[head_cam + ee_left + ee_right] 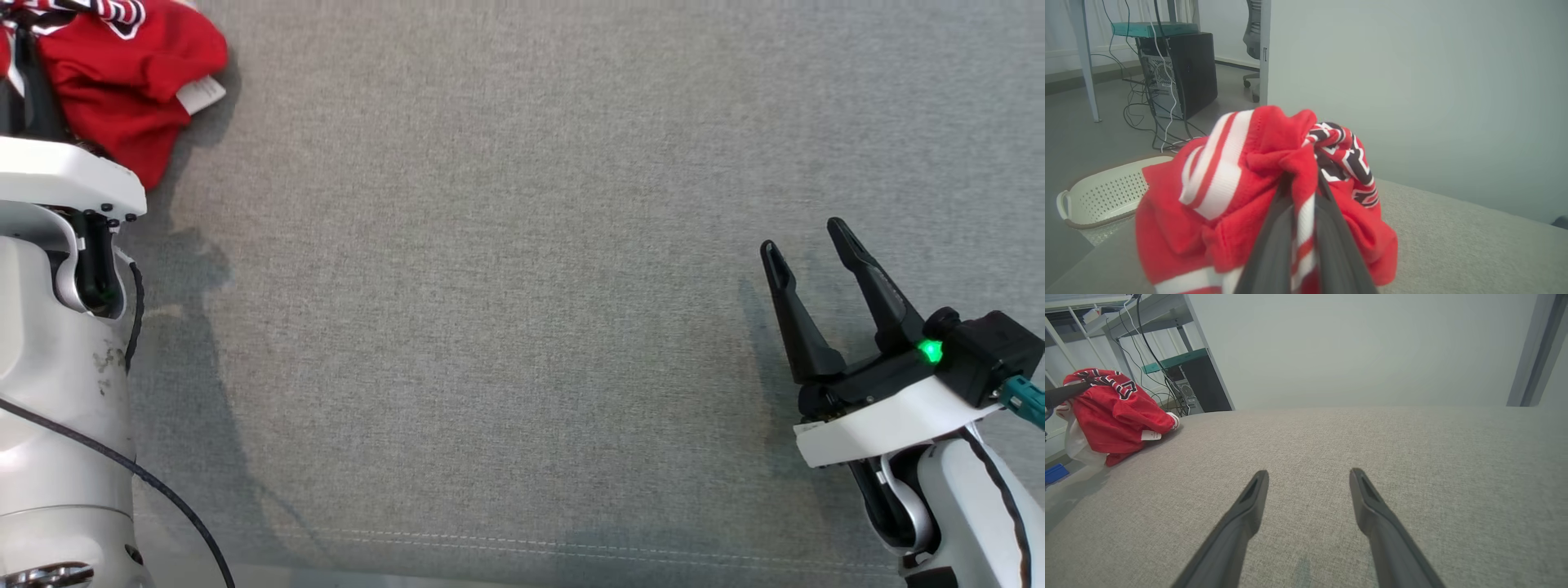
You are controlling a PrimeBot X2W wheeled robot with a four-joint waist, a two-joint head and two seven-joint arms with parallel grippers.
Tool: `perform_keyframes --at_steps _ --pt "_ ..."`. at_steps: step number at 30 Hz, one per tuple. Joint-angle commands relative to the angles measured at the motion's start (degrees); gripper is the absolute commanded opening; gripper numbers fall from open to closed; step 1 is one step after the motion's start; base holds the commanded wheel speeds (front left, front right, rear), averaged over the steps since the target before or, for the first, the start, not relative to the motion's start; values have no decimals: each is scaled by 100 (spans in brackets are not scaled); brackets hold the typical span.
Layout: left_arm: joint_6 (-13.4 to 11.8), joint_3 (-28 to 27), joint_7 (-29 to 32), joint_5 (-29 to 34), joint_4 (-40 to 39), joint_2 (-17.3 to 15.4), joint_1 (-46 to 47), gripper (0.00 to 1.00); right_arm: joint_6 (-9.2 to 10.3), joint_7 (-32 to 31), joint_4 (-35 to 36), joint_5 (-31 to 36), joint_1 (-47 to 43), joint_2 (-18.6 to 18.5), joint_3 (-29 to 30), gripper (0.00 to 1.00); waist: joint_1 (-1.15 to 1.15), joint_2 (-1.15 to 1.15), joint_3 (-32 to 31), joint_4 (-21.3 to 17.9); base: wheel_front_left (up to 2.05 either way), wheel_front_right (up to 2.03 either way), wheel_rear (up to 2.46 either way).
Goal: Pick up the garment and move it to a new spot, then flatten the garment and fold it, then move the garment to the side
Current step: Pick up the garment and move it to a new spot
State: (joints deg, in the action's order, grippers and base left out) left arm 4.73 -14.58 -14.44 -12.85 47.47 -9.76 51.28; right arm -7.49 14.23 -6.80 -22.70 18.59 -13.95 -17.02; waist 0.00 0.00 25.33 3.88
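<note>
One grey cloth-covered table (pixel 522 286), my landmark. It runs past every edge of the head view but the near one, so I can't make out its full outline.

One red garment (pixel 122 82), bunched, with white stripes and black-and-white lettering, at the table's far left part. Its lower folds touch the table. The head view cuts off its top, and the lettering is too crumpled to read.

Two grippers:
- Left gripper (pixel 1304 192): clenched on a fold of the garment over that far left part, fingertips buried in cloth.
- Right gripper (pixel 804 237): jaws spread, nothing between them, over the table's near right part, well apart from the garment.

One pale perforated basket (pixel 1098 196), beyond the table's left edge and lower down, partly hidden behind the garment.

One white label (pixel 200 94) on the garment, print unreadable.
</note>
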Motion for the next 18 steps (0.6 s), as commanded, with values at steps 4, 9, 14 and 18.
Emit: perform_keyframes --at_steps 4,9,14,18 --pt "95 117 -55 187 -441 -201 -139 0 0 76 68 -78 -174 192 -48 100 0 0 -384 -234 0 0 0" --pt "138 385 -55 367 -729 -144 -306 0 0 76 18 -121 -344 422 -50 100 0 0 -764 -471 0 0 0" --pt "169 580 -49 388 -974 -24 -477 0 0 76 -29 -139 -531 551 4 100 0 0 -1133 -730 0 0 0" --pt "190 742 61 365 -1186 107 -632 0 0 76 -53 -150 -690 612 93 100 0 0 -1415 -948 0 0 0"
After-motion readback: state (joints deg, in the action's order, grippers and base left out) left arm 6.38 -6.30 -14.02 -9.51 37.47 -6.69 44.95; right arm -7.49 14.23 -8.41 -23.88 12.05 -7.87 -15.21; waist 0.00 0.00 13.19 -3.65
